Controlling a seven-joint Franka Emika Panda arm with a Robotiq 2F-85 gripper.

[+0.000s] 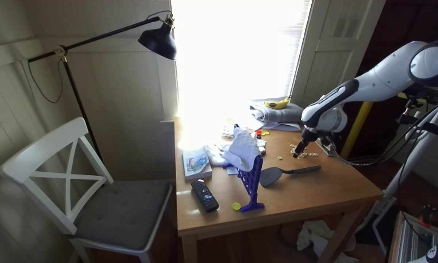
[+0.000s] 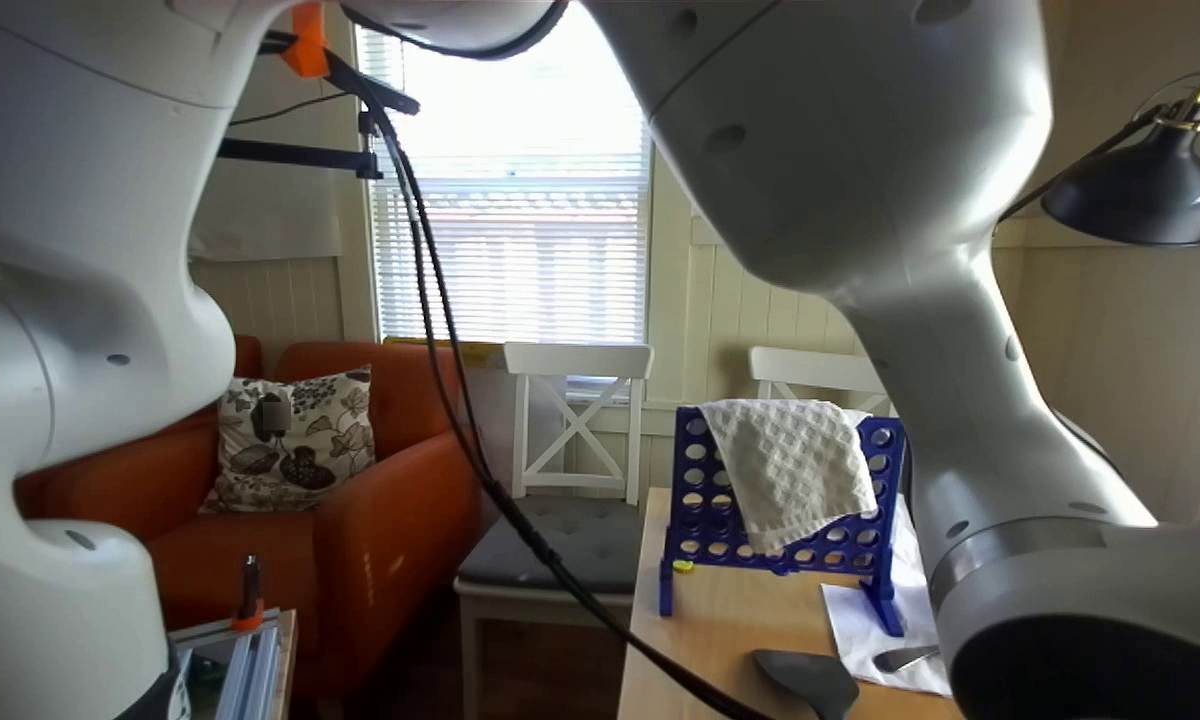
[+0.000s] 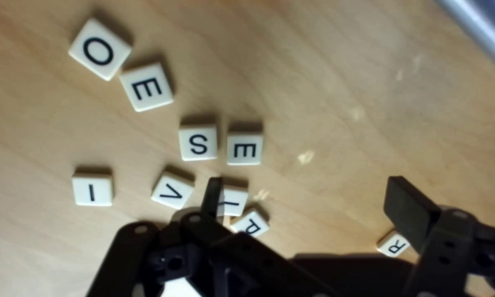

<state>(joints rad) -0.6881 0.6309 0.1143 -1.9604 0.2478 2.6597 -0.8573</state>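
The end effector (image 3: 307, 197), spread wide, hangs over square letter tiles (image 3: 198, 142) on a grained wooden table (image 3: 334, 82).

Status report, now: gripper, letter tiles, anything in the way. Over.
Gripper open, holding nothing. Letter tiles scattered on the table below. Dark spatula lies nearby, possibly in the way. Blue Connect Four grid stands farther off.

The glossy white, smoothly rounded robot arm (image 2: 840, 130) has dark oval screw recesses (image 2: 725, 138), a silvery-grey band (image 2: 1020, 547), a pale round cap (image 1: 429, 63) rimmed in black, and slim black cables (image 2: 525, 530). The matt-black, jointed two-fingered gripper (image 3: 307, 196) shows pale screw heads (image 3: 141, 229).
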